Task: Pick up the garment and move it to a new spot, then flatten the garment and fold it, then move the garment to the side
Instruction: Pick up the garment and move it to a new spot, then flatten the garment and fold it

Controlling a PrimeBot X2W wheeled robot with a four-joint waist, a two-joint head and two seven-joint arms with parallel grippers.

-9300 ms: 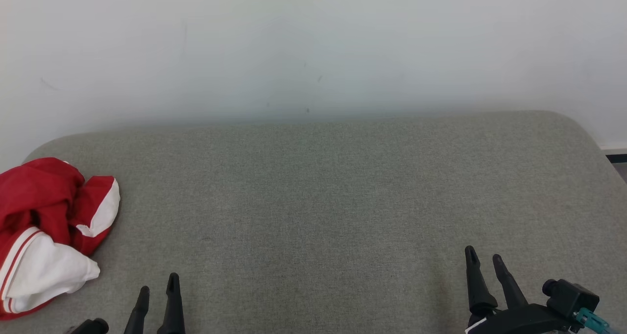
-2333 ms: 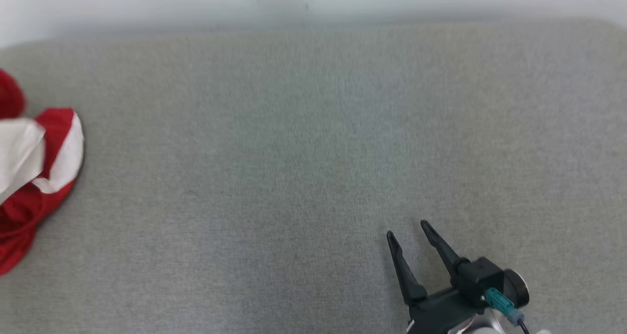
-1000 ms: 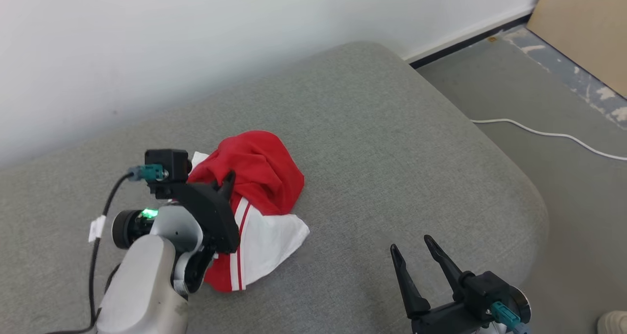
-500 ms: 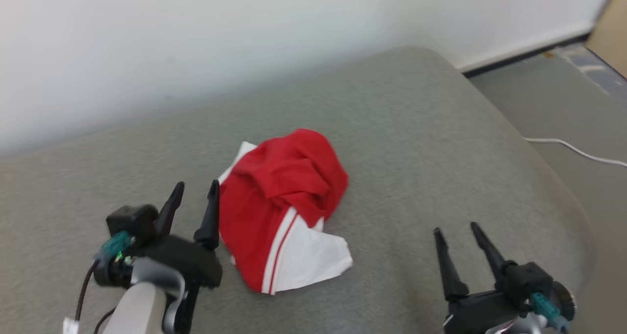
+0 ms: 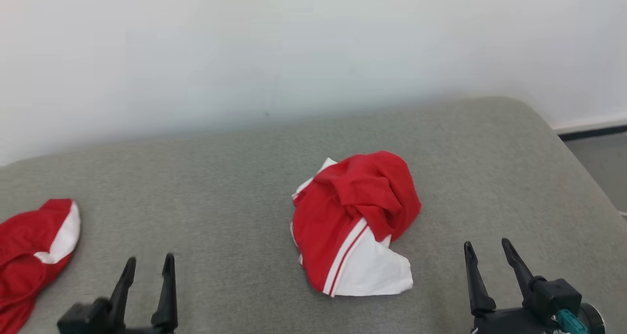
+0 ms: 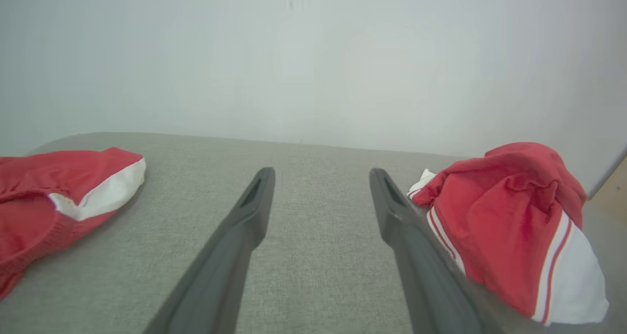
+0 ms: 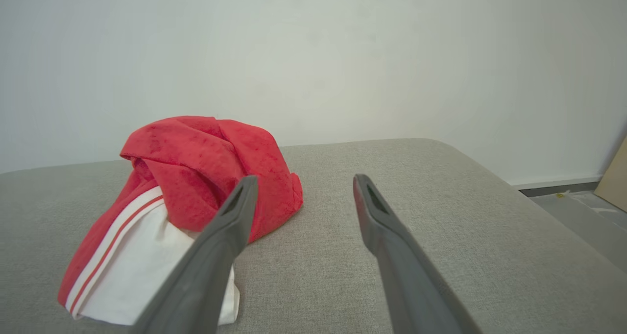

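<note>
2 red-and-white garments, soft crumpled cloth. The garment (image 5: pixel 355 221) is a lumpy heap mid-cushion; second garment (image 5: pixel 29 246) at left edge. Grey woven cushion (image 5: pixel 220 177), rounded corners. Left gripper (image 5: pixel 150 258) and right gripper (image 5: pixel 486 244): both spread wide, empty.

Two red-and-white garments on one grey cushion (image 5: pixel 220 177): the middle garment (image 5: pixel 355 216) near centre, the edge garment (image 5: pixel 29 246) at 9 o'clock. Two claws, two dark fingers each: left claw (image 5: pixel 149 259) at 7 o'clock, right claw (image 5: pixel 487 244) at 5 o'clock. One pale wall (image 5: pixel 313 45) at 12 o'clock
</note>
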